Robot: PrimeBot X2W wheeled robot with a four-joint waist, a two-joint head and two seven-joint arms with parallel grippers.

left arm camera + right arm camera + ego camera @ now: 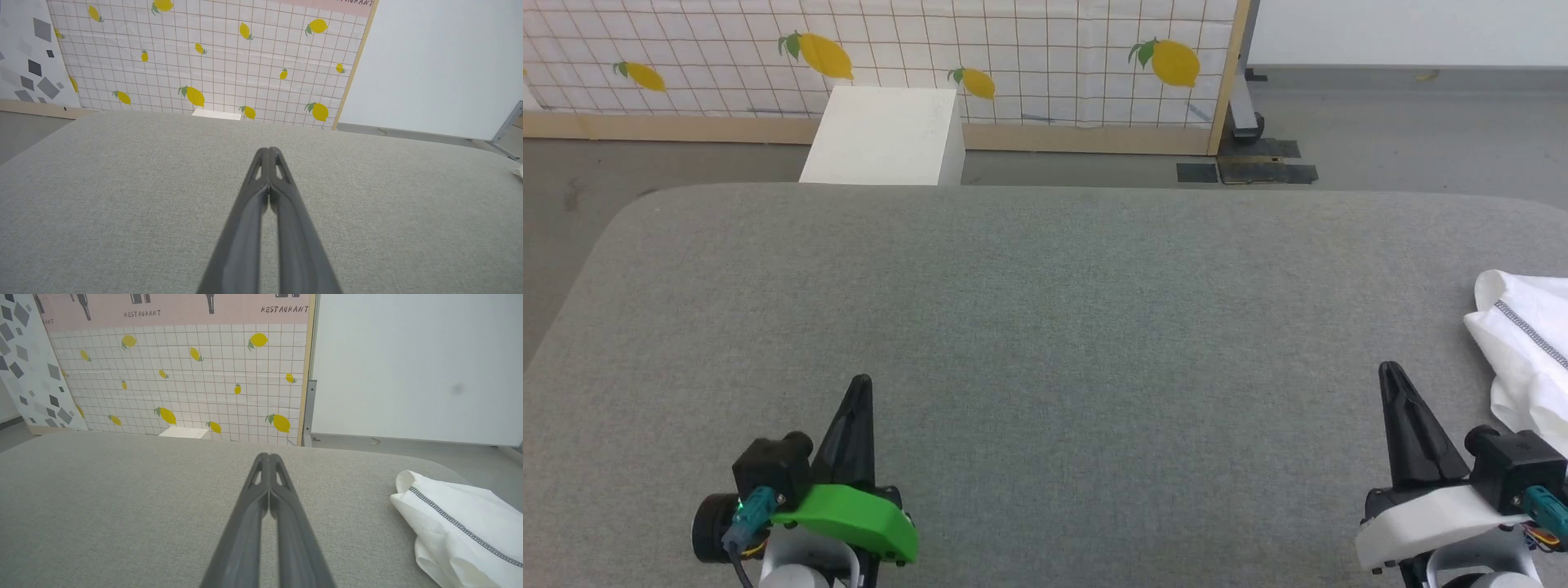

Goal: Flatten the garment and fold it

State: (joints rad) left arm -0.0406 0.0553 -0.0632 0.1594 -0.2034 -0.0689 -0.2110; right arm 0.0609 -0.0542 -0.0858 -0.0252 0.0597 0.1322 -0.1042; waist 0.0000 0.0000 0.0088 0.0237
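Garment (1531,359) lies crumpled on the table (1045,286), white box (882,135) beyond.

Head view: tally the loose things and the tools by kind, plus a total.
Garment: 1
White box: 1
Tools: 2, left tool and right tool, both shut
Total: 4

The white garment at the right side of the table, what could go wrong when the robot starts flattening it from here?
1. The garment lies bunched near the right edge of the table; a careless tug might drag it off.
2. The right gripper is shut beside it and may only shove the cloth unless it opens.
3. The left gripper is far away, so a two-handed spread needs a long reach.
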